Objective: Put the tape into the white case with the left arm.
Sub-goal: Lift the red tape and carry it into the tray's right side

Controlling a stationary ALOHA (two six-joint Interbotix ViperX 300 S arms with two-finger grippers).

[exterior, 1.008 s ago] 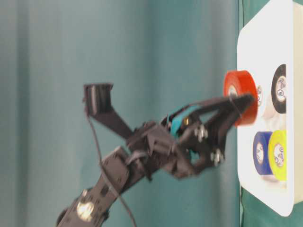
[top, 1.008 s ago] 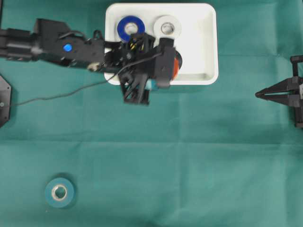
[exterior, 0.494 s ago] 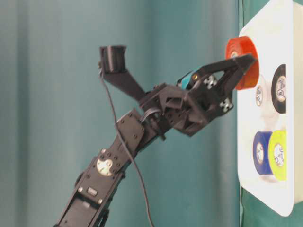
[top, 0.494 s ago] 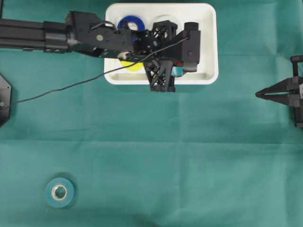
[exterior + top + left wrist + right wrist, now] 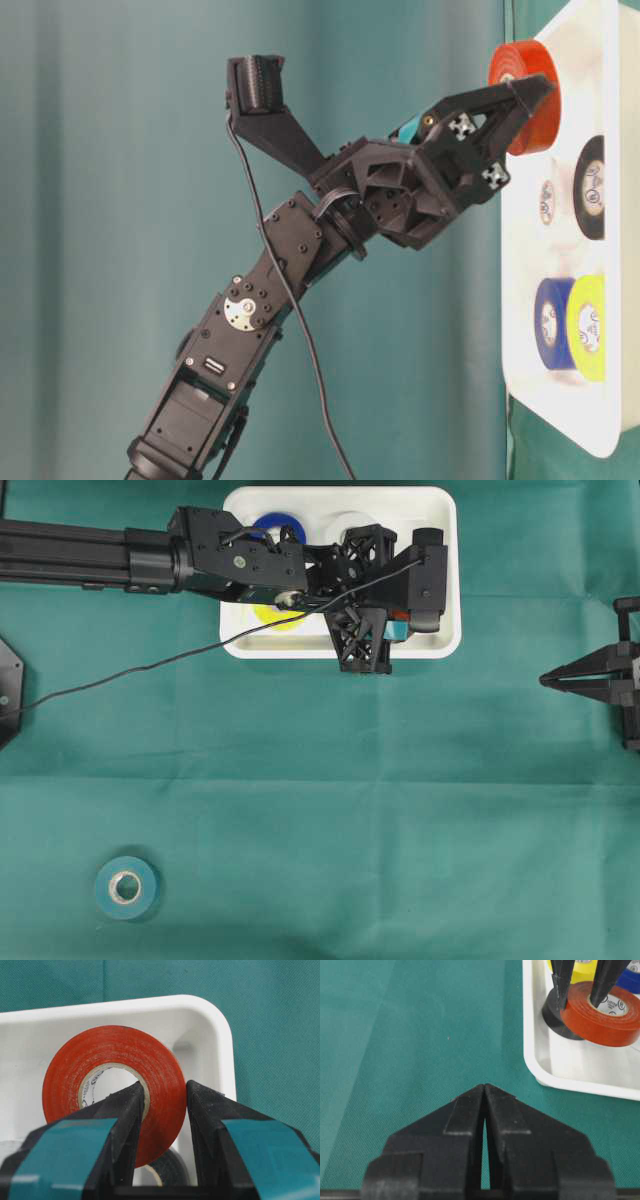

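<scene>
Red tape [image 5: 112, 1085]: pinched through its wall by the left gripper [image 5: 162, 1105], one finger in the core, hanging over the white case [image 5: 220, 1035] near its right edge, above a black roll [image 5: 555, 1012]. Advice: lower until seated, then part fingers.

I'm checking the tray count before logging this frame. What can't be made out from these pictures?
- Overhead: the red tape roll is almost wholly hidden under the left gripper; the white roll and blue roll are partly covered by the arm.
- Left wrist: the black roll is mostly behind the red roll and the fingers.
- Table-level: whether the red roll touches the white case floor.
- Print on roll cores is too small.
</scene>
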